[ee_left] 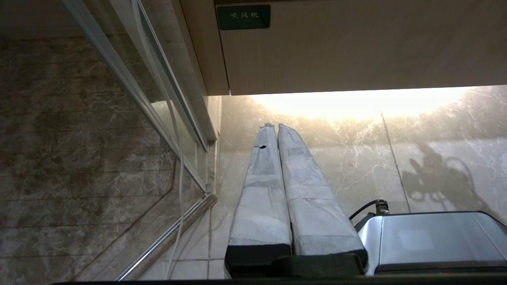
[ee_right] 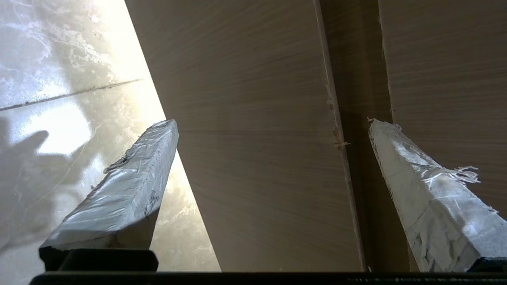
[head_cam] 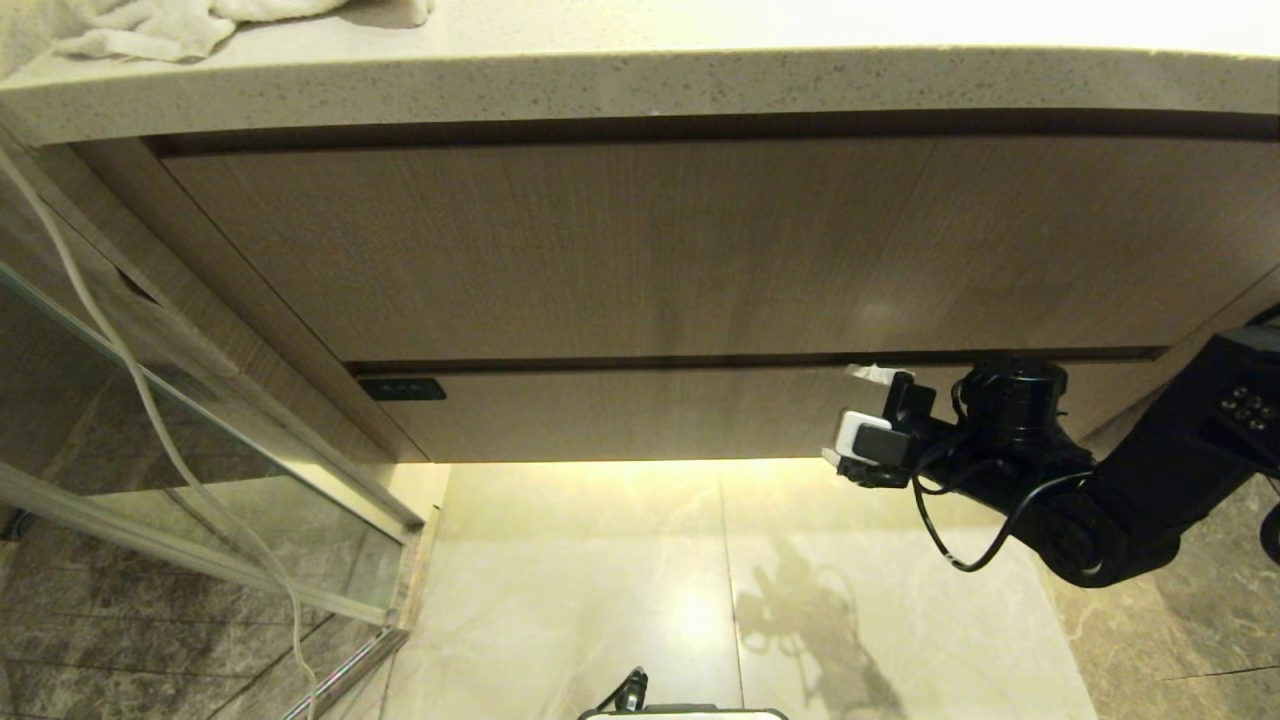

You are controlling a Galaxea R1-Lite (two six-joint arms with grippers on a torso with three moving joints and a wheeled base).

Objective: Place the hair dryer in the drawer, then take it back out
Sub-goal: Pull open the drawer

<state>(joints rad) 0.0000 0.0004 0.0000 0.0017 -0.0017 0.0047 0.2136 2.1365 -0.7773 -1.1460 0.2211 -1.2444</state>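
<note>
Head view: right gripper [head_cam: 858,415] facing closed drawer [head_cam: 640,415], fingers [ee_right: 130,190] spread wide, straddling drawer front; opening step starting; next needing hooking top edge, pulling; left gripper [ee_left: 277,130] parked, fingers together.

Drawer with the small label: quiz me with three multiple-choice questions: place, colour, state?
1. The right gripper is: A at the drawer's right part; B on the countertop; C by the glass door.
2. The drawer's label is: A white; B green; C red.
3. The right gripper's fingers are: A pressed together; B wide apart; C clamped on a towel.
Answers: 1 A, the head view shows it at the drawer front; 2 B, dark against light wood; 3 B, the wrist view shows a wide gap. The left gripper hangs shut, idle.
</note>
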